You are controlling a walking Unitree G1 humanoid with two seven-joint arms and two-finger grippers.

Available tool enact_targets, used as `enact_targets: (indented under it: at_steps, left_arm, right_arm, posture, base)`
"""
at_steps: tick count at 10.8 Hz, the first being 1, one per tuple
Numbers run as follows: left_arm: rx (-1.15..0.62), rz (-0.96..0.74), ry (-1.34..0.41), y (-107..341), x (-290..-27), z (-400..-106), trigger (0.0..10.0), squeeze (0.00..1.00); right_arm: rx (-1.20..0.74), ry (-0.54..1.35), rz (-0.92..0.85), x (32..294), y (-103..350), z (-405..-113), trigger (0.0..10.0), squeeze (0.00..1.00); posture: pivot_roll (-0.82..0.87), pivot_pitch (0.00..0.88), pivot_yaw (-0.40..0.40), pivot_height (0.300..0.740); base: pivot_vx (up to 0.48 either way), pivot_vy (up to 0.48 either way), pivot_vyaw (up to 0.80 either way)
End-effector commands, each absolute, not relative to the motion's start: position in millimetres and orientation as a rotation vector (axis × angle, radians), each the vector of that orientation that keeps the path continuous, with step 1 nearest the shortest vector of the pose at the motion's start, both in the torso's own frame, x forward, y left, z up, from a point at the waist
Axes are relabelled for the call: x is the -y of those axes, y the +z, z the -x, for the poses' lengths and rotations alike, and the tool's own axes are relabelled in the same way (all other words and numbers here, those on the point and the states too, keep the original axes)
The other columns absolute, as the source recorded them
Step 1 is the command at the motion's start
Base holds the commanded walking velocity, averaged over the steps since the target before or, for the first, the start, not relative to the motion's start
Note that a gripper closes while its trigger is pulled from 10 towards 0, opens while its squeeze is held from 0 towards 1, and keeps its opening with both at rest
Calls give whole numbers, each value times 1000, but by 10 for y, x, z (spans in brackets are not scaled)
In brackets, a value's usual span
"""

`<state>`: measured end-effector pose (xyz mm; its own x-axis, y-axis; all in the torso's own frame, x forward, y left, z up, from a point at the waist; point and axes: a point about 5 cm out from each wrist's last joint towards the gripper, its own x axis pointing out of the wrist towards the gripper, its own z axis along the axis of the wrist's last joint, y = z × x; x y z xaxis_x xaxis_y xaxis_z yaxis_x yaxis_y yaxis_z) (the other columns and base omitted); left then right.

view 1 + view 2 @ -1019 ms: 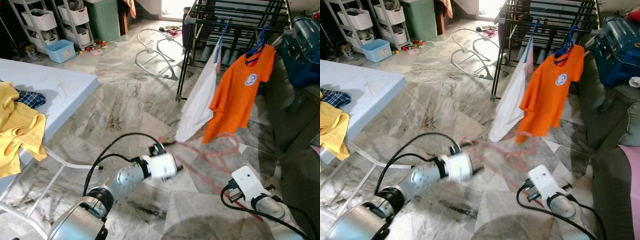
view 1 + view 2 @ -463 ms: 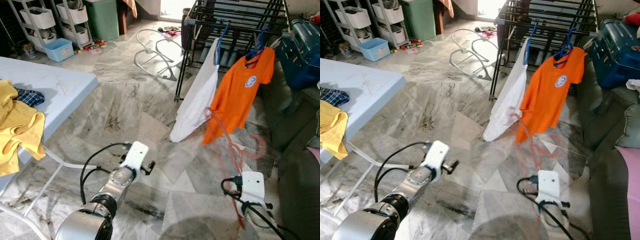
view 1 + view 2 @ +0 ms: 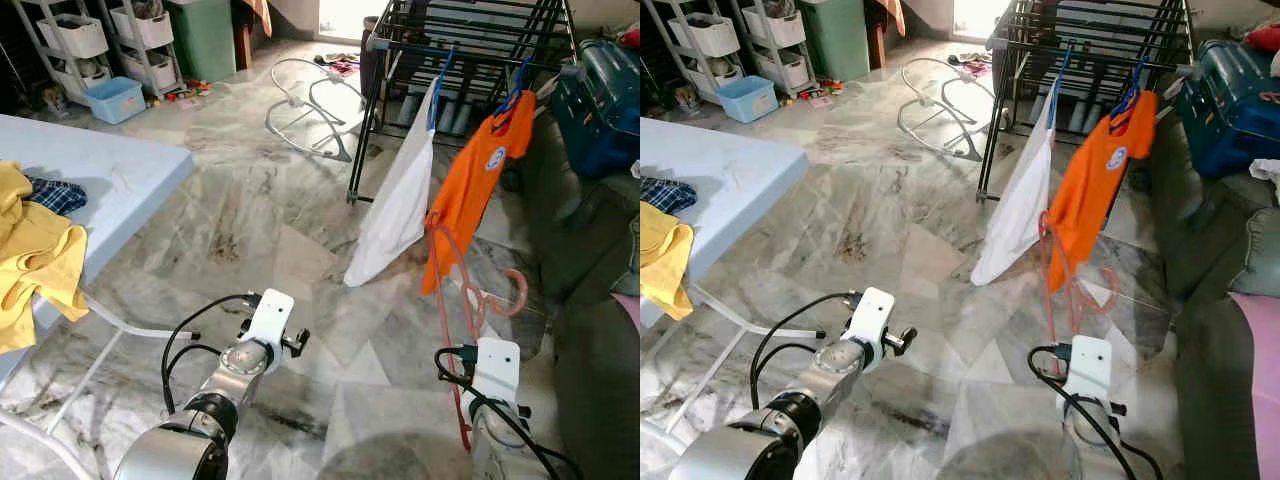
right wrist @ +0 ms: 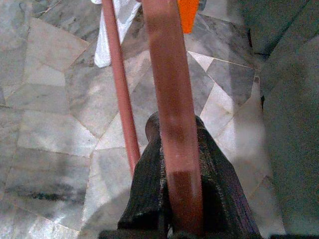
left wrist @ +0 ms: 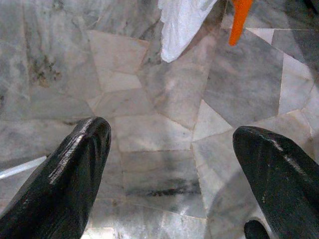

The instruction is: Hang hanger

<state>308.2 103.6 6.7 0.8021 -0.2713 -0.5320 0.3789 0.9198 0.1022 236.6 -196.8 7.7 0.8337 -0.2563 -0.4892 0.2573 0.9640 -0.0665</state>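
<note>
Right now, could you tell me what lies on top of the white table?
On the white table lie a yellow garment and a dark checked cloth. Whatever sits beneath them is covered.

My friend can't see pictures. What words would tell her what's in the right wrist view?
The right gripper is shut on a pink hanger, whose thick bar runs up between its black fingers. Below is grey marble floor, with the bottoms of a white cloth and an orange shirt hanging at the far end.

Silver arms carry white wrist housings (image 3: 264, 318), looping black cables and textured black fingers (image 5: 75, 174).
</note>
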Motion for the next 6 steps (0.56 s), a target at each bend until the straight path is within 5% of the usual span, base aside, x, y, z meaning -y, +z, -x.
enact_targets:
  at_steps: [1, 6]
  left_arm:
    - [-543, -202, -338, 61, -1064, -3081, 10000, 0]
    - [-531, -188, -352, 102, -1051, -3115, 10000, 0]
  right_arm:
    - [-499, -277, 0, 1981, 107, -2401, 10000, 0]
    - [-483, -239, -16, 1859, 108, -2489, 10000, 0]
  posture:
    - [-64, 0, -41, 740]
    - [-55, 0, -35, 740]
  base:
    - [300, 259, 0]
    - [380, 274, 0]
